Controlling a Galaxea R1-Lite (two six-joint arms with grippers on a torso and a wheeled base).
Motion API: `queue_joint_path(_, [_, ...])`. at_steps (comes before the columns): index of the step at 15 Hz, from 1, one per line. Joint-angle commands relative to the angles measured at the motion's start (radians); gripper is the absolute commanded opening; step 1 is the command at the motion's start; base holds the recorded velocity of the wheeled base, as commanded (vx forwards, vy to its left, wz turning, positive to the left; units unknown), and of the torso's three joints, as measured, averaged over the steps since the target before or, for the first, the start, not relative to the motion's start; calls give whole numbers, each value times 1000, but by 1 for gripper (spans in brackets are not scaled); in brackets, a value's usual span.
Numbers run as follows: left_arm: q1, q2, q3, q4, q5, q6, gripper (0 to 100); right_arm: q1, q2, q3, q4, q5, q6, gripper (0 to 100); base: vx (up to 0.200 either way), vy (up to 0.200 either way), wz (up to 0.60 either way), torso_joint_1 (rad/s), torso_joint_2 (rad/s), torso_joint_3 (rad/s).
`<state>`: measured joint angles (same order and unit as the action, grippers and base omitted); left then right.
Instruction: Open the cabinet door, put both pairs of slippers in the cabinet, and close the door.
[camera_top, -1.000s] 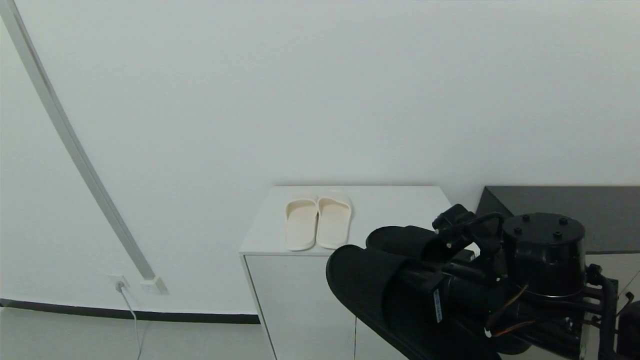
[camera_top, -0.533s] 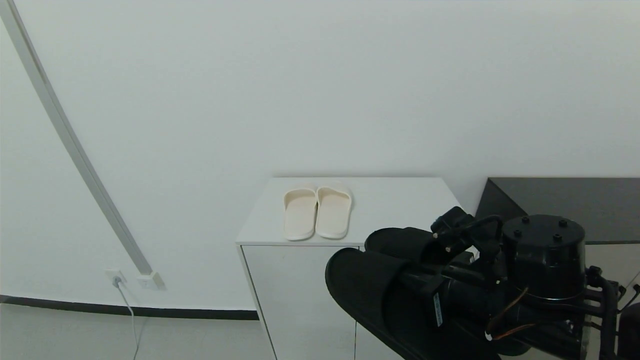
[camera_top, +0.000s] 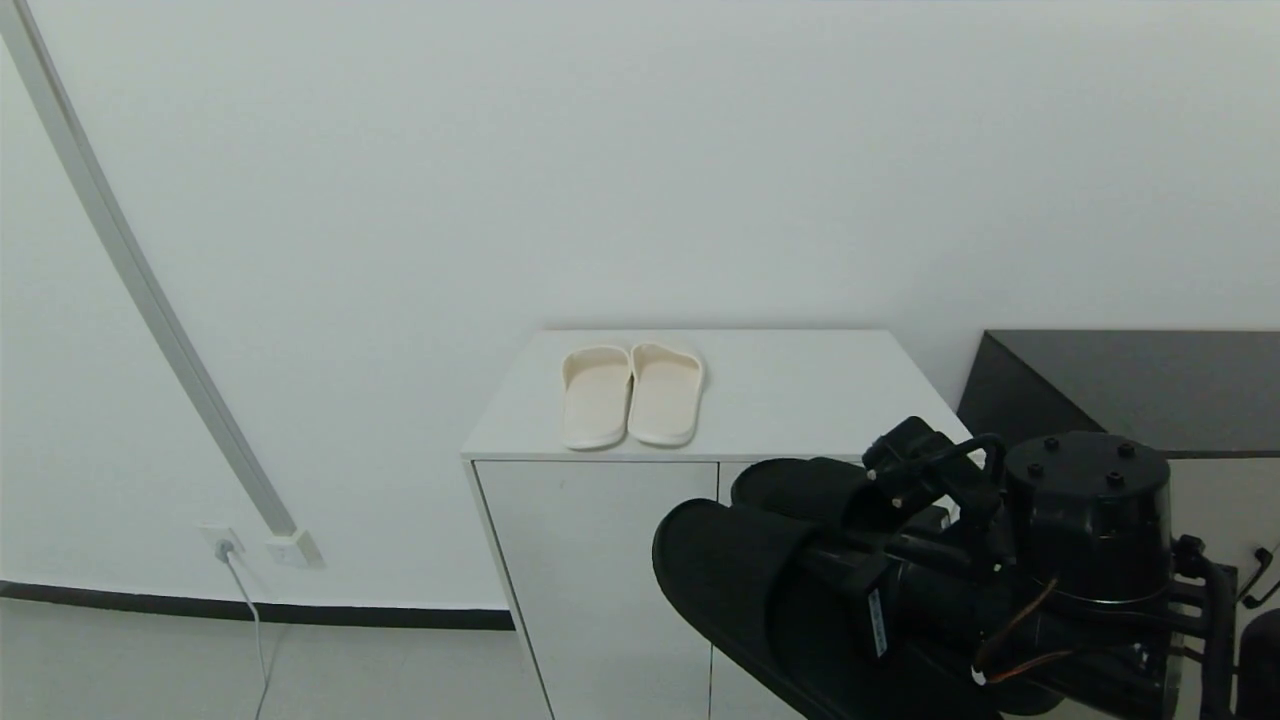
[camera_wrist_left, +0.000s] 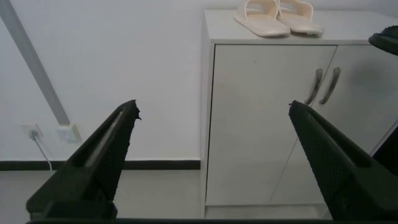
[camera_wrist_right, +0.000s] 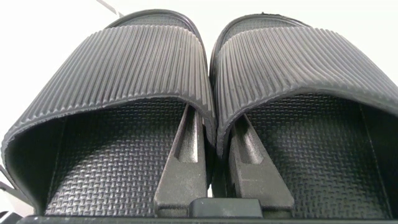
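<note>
A white cabinet (camera_top: 800, 390) stands against the wall with both doors shut; its two handles (camera_wrist_left: 323, 86) meet at the middle. A cream pair of slippers (camera_top: 628, 395) lies side by side on its top, left of centre, also seen as the cream pair (camera_wrist_left: 277, 11) in the left wrist view. My right gripper (camera_wrist_right: 214, 158) is shut on the black pair of slippers (camera_top: 760, 560), one finger inside each, pinching the inner strap edges together. It holds them in front of the cabinet's right door. My left gripper (camera_wrist_left: 211, 162) is open, low, facing the left door.
A dark unit (camera_top: 1130, 390) stands right of the cabinet. On the wall to the left are a slanted grey conduit (camera_top: 130, 270) and a socket with a cable (camera_top: 225, 548). Bare floor lies left of the cabinet.
The whole head view has shifted: the cabinet top and cream slippers sit higher in the picture, showing more of the doors. The right gripper holds the black slippers as before.
</note>
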<state>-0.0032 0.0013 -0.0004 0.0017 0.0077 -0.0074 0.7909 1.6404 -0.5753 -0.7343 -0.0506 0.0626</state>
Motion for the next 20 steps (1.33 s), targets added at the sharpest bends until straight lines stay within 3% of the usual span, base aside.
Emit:
queue_joint_path(1, [0,0,0,0,2,0,100,4,1,2,-1,-2,0,0,0,0,0,-207,486,276])
queue_joint_path(20, [0,0,0,0,2,1,100,7,4,23,-1,0,-13,0,0,0,0,-190,515,320])
